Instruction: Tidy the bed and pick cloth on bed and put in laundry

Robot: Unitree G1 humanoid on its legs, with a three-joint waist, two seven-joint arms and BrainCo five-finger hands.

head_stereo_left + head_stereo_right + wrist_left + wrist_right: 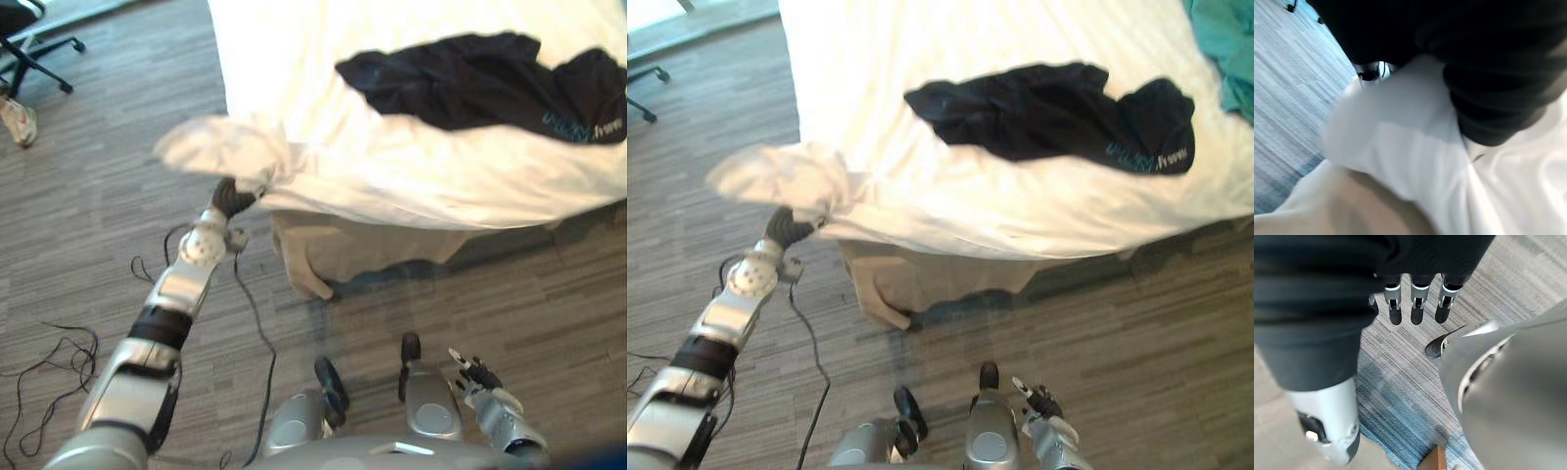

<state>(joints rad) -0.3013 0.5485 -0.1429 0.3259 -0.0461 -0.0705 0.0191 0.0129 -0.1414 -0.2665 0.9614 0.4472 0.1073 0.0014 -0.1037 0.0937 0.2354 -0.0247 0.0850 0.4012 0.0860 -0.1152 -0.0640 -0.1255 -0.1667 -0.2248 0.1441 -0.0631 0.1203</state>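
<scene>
The black cloth (1048, 108) lies crumpled on the white sheet (294, 59) of the bed (372, 250); its teal lettering is too small for me to read. My left robot hand (233, 198) sits under the sheet's bunched corner with its fingers buried, so I can't tell its grip. My right robot hand (1416, 308) hangs over the floor (1400, 362), fingers straight. A teal cloth (1227, 49) lies on the bed's far side.

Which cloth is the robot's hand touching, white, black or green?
The white sheet: the left hand is at its bunched corner. The black garment and the teal cloth lie apart from it, untouched.
</scene>
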